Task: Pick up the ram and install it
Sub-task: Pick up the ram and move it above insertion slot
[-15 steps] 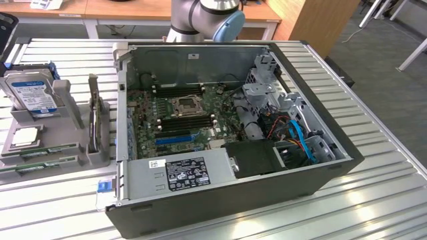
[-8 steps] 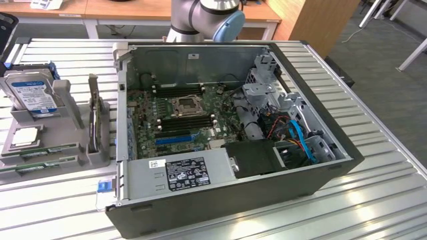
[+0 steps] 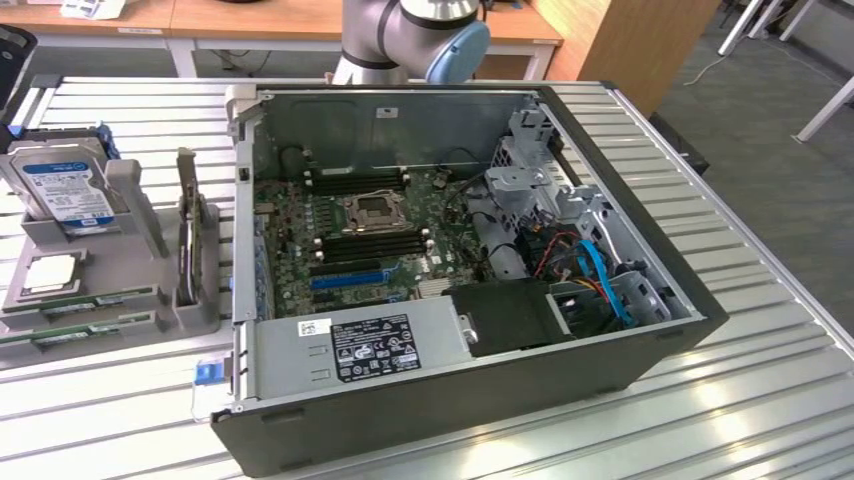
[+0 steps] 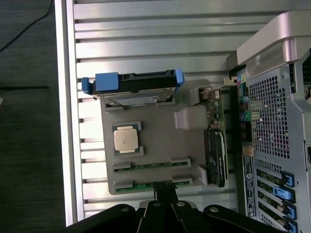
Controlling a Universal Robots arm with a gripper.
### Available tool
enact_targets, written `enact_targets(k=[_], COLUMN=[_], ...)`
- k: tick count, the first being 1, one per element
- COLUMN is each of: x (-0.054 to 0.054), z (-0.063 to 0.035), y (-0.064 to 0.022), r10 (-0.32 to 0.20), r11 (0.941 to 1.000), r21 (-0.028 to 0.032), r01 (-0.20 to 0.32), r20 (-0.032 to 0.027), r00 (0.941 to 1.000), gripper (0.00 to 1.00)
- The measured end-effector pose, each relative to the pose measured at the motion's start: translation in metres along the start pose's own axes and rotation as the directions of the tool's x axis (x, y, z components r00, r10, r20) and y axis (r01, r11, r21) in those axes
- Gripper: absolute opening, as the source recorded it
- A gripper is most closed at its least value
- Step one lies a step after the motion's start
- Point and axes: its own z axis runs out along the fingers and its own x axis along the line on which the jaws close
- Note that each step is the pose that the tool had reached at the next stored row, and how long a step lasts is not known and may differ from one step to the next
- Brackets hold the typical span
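Two rams, green sticks, lie side by side in slots at the near end of a grey holder on the exterior view's left. In the wrist view the same sticks lie in the holder. My gripper hangs well above the holder, over the outer stick, its black fingers shut with nothing between them. The open computer case shows black memory slots on its motherboard.
The holder also carries a blue-labelled hard drive, a processor chip and a dark card standing on edge. The case stands right beside the holder on a slatted metal table.
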Motion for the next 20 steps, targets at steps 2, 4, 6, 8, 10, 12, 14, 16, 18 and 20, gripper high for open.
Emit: enact_targets(k=[2, 4, 6, 8, 10, 12, 14, 16, 18, 20], x=[0.0, 0.0, 0.0, 0.0, 0.0, 0.0, 0.0, 0.0, 0.0, 0.0], z=[0.0, 0.0, 0.0, 0.0, 0.0, 0.0, 0.0, 0.0, 0.0, 0.0], y=[0.0, 0.0, 0.0, 0.0, 0.0, 0.0, 0.0, 0.0, 0.0, 0.0], r10=[-0.007, -0.017, -0.028, -0.042, -0.057, -0.073, -0.09, -0.106, -0.124, -0.143], r11=[1.0, 0.9999, 0.9996, 0.9991, 0.9984, 0.9973, 0.996, 0.9943, 0.9923, 0.9897], r21=[-0.0002, -0.0004, -0.0007, -0.0011, -0.0014, -0.0018, -0.0023, -0.0027, -0.0032, -0.0038], r01=[0.007, 0.017, 0.028, 0.042, 0.057, 0.073, 0.09, 0.106, 0.124, 0.143], r20=[-0.0003, -0.0008, -0.0012, -0.0019, -0.0026, -0.0032, -0.004, -0.0047, -0.0054, -0.0062], r00=[1.0, 0.9999, 0.9996, 0.9991, 0.9984, 0.9973, 0.996, 0.9943, 0.9923, 0.9897], gripper=[0.1, 0.1, 0.1, 0.1, 0.1, 0.1, 0.1, 0.1, 0.1, 0.1])
